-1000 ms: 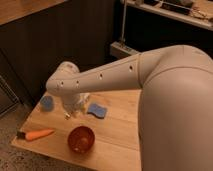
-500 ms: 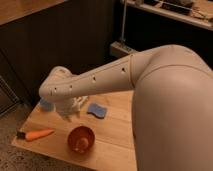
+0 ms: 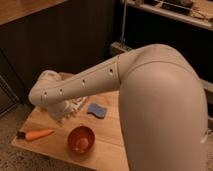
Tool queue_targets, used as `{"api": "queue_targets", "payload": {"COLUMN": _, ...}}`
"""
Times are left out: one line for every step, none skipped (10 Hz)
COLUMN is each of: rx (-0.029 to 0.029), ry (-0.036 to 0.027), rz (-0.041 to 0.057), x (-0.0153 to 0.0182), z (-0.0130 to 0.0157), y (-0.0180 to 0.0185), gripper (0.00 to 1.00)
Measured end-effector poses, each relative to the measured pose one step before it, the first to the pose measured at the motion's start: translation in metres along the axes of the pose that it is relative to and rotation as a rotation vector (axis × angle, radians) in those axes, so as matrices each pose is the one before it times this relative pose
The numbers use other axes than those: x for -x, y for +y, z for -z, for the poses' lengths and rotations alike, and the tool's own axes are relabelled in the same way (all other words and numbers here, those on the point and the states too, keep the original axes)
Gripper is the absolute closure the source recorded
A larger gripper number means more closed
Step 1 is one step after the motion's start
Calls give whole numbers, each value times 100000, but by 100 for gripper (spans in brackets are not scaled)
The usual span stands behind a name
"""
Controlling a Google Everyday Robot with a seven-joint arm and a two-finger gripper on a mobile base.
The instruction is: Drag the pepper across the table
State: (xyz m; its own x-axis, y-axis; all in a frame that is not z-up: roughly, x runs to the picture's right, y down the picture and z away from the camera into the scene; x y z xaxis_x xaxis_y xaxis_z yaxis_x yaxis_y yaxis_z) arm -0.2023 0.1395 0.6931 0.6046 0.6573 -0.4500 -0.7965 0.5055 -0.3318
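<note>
Camera view has your gripper [image 3: 65, 112] hanging low over the table [image 3: 107, 150], just left of the blue sponge [image 3: 96, 110] and behind the reddish bowl [image 3: 81, 140]. Honestly can't tell if it's open or closed, since the arm hides most of it. The pepper [image 3: 37, 134] lies flat near the table's front left corner, apart from the gripper, dark stem end pointing left.

Matt pale-wood plank table [image 3: 52, 147], smooth whitish plastic gripper [image 3: 64, 114] low over it, smooth slim orange pepper [image 3: 39, 134] to its left, glossy round reddish-brown bowl [image 3: 81, 140] and soft blue spongy pad [image 3: 96, 110] to its right
</note>
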Motion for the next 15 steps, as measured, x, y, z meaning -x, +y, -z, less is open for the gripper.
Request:
{"api": "queue_targets", "payload": {"rx": -1149, "ry": 301, "rz": 2243, "x": 709, "z": -184, "y": 56, "gripper": 30}}
{"api": "queue_targets", "payload": {"rx": -495, "ry": 336, "rz": 1446, "x": 521, "z": -172, "y": 69, "gripper": 30}}
{"api": "queue_targets", "payload": {"rx": -257, "ry": 495, "rz": 1335, "x": 503, "z": -249, "y": 81, "gripper": 30}}
{"api": "queue_targets", "payload": {"rx": 1, "ry": 1134, "rz": 2315, "x": 659, "z": -491, "y": 155, "gripper": 30}}
{"api": "queue_targets", "payload": {"rx": 300, "ry": 865, "rz": 2664, "x": 597, "z": -357, "y": 286, "gripper": 30}}
{"api": "queue_targets", "payload": {"rx": 835, "ry": 714, "rz": 2273, "x": 424, "z": -133, "y": 310, "gripper": 30}}
{"api": "queue_targets", "payload": {"rx": 1375, "ry": -108, "rz": 1230, "x": 423, "z": 298, "y": 95, "gripper": 30}}
{"api": "queue_targets", "payload": {"rx": 1810, "ry": -1748, "rz": 288, "x": 530, "z": 1099, "y": -310, "gripper": 30}}
{"api": "queue_targets", "payload": {"rx": 996, "ry": -1417, "rz": 216, "x": 305, "z": 749, "y": -248, "gripper": 30}}
{"api": "queue_targets", "payload": {"rx": 355, "ry": -645, "rz": 484, "x": 99, "z": 434, "y": -248, "gripper": 30}}
{"api": "queue_targets", "payload": {"rx": 384, "ry": -504, "rz": 3508, "x": 11, "z": 434, "y": 207, "gripper": 30}}
{"api": "queue_targets", "payload": {"rx": 249, "ry": -3, "rz": 2716, "x": -38, "z": 40, "y": 368, "gripper": 30}}
{"api": "queue_targets", "payload": {"rx": 411, "ry": 506, "rz": 5876, "x": -115, "z": -87, "y": 924, "gripper": 30}}
{"api": "queue_targets", "payload": {"rx": 247, "ry": 922, "rz": 4585, "x": -47, "z": -203, "y": 746, "gripper": 30}}
{"api": "queue_targets", "payload": {"rx": 285, "ry": 801, "rz": 4095, "x": 31, "z": -193, "y": 577, "gripper": 30}}
